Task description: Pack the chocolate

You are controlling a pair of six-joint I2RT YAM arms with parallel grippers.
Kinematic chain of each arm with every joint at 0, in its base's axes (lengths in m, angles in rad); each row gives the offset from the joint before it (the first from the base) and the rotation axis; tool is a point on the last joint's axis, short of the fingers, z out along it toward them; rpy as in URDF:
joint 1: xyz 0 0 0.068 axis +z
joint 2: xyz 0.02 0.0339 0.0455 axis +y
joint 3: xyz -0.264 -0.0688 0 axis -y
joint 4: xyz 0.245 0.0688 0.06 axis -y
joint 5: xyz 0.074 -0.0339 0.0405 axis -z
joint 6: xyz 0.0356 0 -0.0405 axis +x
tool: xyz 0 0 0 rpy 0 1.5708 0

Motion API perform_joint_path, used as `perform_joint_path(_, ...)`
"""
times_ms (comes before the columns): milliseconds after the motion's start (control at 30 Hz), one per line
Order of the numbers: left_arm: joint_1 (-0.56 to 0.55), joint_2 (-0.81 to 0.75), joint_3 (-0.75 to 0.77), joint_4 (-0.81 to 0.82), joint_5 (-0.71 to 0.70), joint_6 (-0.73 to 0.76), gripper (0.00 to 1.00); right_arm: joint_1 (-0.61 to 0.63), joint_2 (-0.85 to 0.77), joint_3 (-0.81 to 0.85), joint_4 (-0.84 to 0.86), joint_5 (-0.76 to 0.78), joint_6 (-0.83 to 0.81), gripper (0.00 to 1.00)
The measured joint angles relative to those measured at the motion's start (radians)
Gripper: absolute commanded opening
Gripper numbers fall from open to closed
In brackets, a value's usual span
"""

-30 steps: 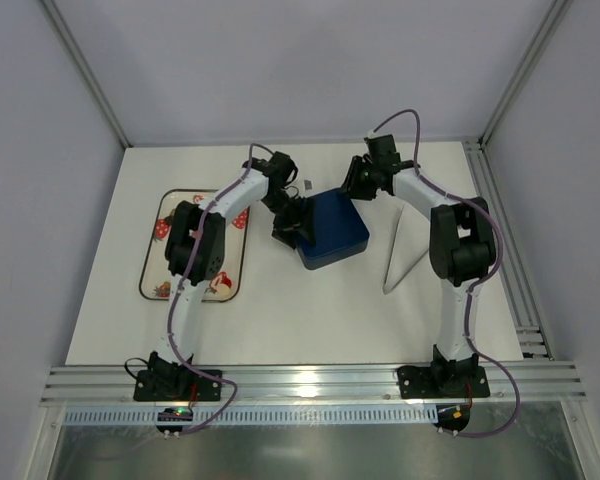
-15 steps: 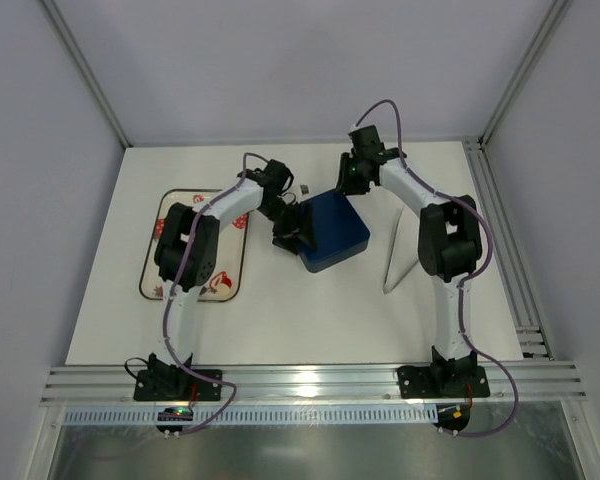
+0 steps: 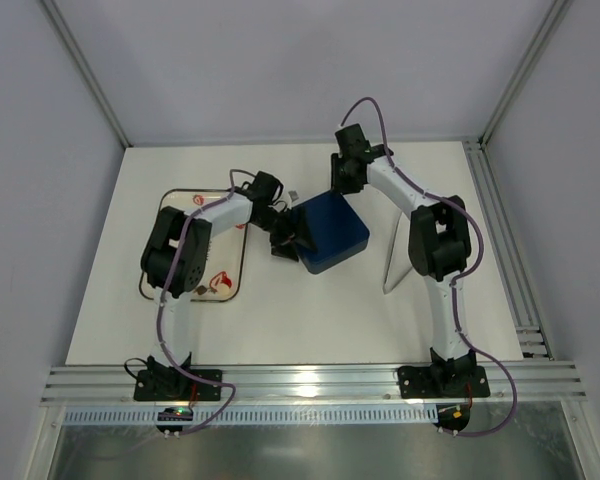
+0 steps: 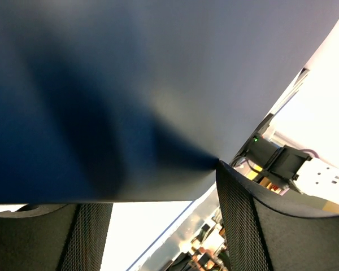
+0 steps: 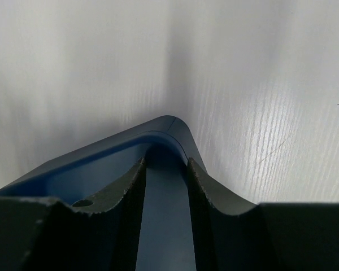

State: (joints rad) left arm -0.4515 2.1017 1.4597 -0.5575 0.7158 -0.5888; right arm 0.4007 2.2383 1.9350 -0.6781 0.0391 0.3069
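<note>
Tabletop point(image 3: 310, 320): white; it carries the box, a tray and a thin tool.
Dark-blue box point(image 3: 332, 232): square, near the middle and turned at an angle. From above only its plain blue top shows.
Left gripper point(image 3: 285, 238): low at the box's left edge.
Left fingers point(image 4: 254, 226): wide apart, with pale tabletop showing in the gap. One tip touches the edge of a dark-blue surface that fills the wrist view. Nothing is clamped between them.
Right gripper point(image 3: 346, 180): at the box's far corner.
Right fingers point(image 5: 124, 192): a narrow way apart, tips set just inside the rounded blue corner, with blue showing between them. Whether they pinch it cannot be told.
Tray point(image 3: 232, 255): left of the box, printed with strawberries and partly covered by the left arm.
Chocolate: no piece can be made out in any view, so its place cannot be told.
V-shaped grey tool point(image 3: 392, 255): lies flat to the right of the box, apart from it.
</note>
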Motion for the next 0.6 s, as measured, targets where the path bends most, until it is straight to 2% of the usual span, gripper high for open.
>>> perform_joint_path(267, 0.024, -0.047, -0.091, 0.113, 0.0, -0.075, 0.68, 0.002, -0.016, -0.029, 0.02, -0.005, -0.003, 0.42)
perform_joint_path(600, 0.124, -0.101, -0.122, 0.207, -0.147, -0.142, 0.65, -0.008, -0.022, -0.055, 0.052, -0.098, -0.003, 0.45)
